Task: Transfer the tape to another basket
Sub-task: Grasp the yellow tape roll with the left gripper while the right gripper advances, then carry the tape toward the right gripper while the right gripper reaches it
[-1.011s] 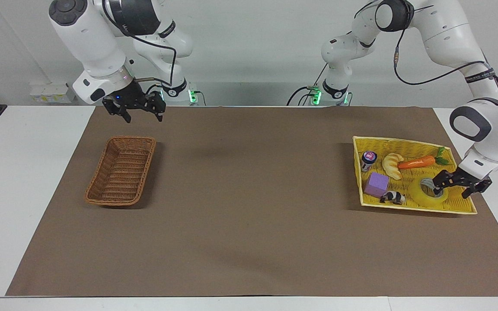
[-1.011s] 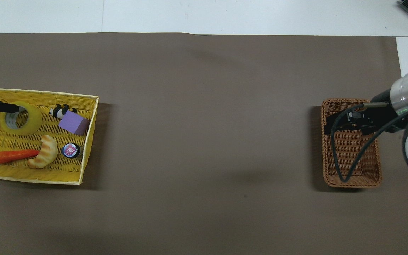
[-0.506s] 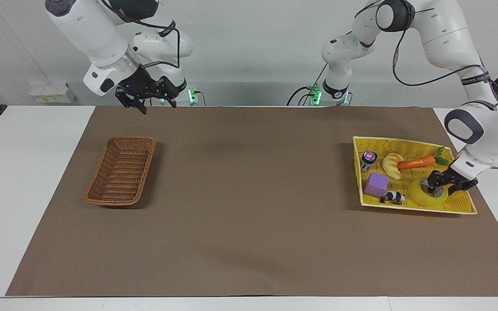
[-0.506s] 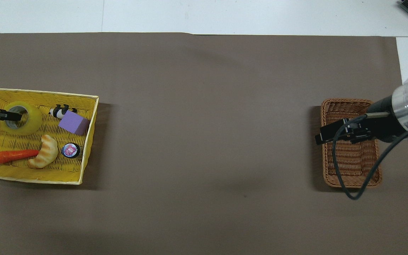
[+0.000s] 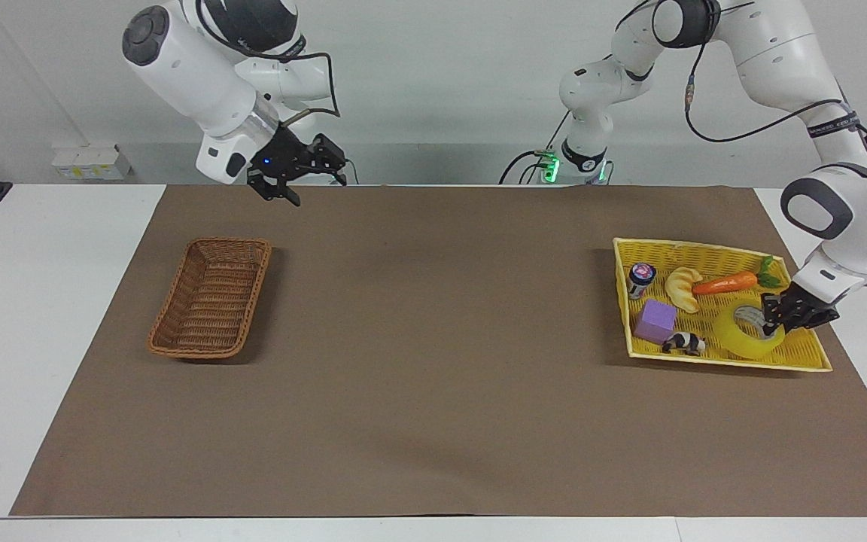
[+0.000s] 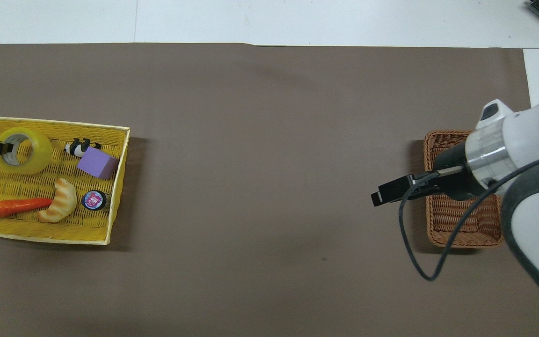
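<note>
The yellow tape [image 5: 738,342] lies in the yellow tray [image 5: 704,245], at the end toward the left arm. My left gripper [image 5: 771,322] is shut on the roll's wall, with one finger inside the core. In the overhead view the tape [image 6: 40,154] sits at the tray's [image 6: 54,122] corner with the left gripper [image 6: 5,148] on it. The brown wicker basket [image 5: 211,297] stands empty toward the right arm's end. My right gripper [image 5: 318,190] is open and raised over the mat beside the basket [image 6: 456,220]; in the overhead view the right gripper [image 6: 376,199] juts past the basket's edge.
The tray also holds a carrot [image 5: 727,284], a croissant [image 5: 682,290], a purple block [image 5: 655,320], a small jar [image 5: 640,277] and a black-and-white toy animal [image 5: 683,344]. A brown mat [image 5: 433,339] covers the table between tray and basket.
My left gripper closed on the tape's wall and shifted the roll slightly in the tray. My right arm swung away from over the basket, toward the table's middle.
</note>
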{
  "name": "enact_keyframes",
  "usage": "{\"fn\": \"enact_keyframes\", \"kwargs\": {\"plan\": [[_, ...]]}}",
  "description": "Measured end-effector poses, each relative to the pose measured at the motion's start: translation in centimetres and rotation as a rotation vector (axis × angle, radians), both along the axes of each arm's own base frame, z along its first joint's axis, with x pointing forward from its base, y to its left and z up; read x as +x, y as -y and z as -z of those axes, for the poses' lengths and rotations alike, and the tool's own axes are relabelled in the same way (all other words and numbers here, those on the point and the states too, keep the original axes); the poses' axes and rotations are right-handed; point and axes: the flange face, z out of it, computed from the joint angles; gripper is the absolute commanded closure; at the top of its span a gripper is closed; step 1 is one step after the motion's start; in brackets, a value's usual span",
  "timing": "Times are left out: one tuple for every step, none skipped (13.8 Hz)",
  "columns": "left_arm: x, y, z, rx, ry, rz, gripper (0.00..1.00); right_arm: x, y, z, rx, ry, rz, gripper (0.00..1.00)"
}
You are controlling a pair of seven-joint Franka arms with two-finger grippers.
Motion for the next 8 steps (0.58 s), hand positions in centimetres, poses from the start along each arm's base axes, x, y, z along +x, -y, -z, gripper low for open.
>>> {"fn": "enact_keyframes", "kwargs": {"plan": [[0.0,1.0,-1.9,0.000,0.016,0.011,1.00,-0.2,-1.5,0.8,0.032,-0.004,-0.005,0.00],[0.0,2.4,-3.6,-0.003,0.029,0.014,1.00,-0.4,-2.7,1.5,0.069,-0.010,-0.002,0.00],[0.1,4.2,-5.1,-0.007,0.043,0.010,1.00,-0.6,-3.8,2.4,0.112,-0.017,0.009,0.00],[0.2,6.3,-6.4,-0.014,0.053,0.004,1.00,-0.6,-4.9,3.4,0.155,-0.028,0.026,0.00],[0.4,8.7,-7.3,-0.024,0.057,-0.001,1.00,-0.6,-5.9,4.5,0.202,-0.045,0.046,0.00],[0.5,11.4,-7.9,-0.038,0.049,-0.006,1.00,-0.4,-7.0,5.8,0.253,-0.064,0.064,0.00],[0.6,14.5,-8.1,-0.057,0.037,-0.011,1.00,-0.1,-8.2,7.1,0.299,-0.078,0.071,0.00],[0.7,17.5,-8.1,-0.080,0.030,-0.016,1.00,0.2,-9.6,8.4,0.338,-0.090,0.078,0.00]]}}
